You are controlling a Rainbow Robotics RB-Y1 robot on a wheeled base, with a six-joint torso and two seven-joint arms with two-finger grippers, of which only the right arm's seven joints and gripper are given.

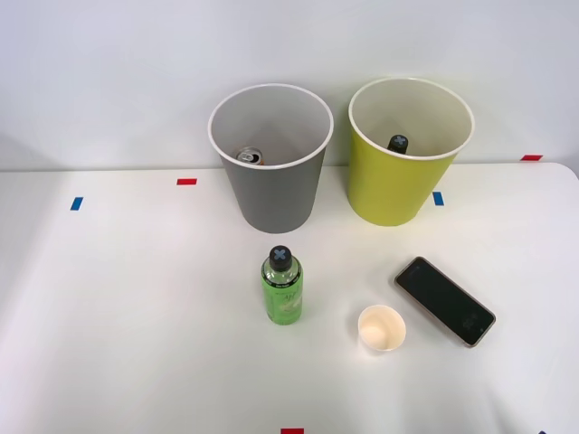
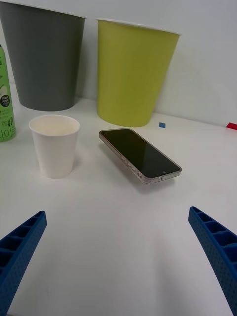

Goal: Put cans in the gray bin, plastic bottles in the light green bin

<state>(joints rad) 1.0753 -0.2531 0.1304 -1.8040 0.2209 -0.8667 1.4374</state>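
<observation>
White tabletop [image 1: 136, 316] against a pale wall, marked with small red and blue tape tabs.

Gray bin [image 1: 271, 158] — upright at the back, a drink can [image 1: 250, 156] already lying inside, silver top showing.

Light green bin [image 1: 407, 154] — upright just beside the gray one, apart from it; one black-capped bottle [image 1: 398, 143] already inside.

Green plastic bottle [image 1: 282, 287] — the one item judged left to sort. Upright in front of the gray bin, well apart from both bins, black cap marked with a gray X.

Smartphone [image 1: 444, 300] — dark, lying flat to the right of the bottle; not part of the sort.

White paper cup [image 1: 382, 328] — upright, between bottle and phone, near both; not part of the sort.

Right gripper [image 2: 118, 256] — fingers spread wide and empty, low over bare table, facing cup and phone.

Step in hand: approach to the last bottle. Next move calls for swinging left past the cup — the likeliest thing to be knocked — closing on the bottle's body, then lifting it clear of the cream rim of the light green bin.
</observation>
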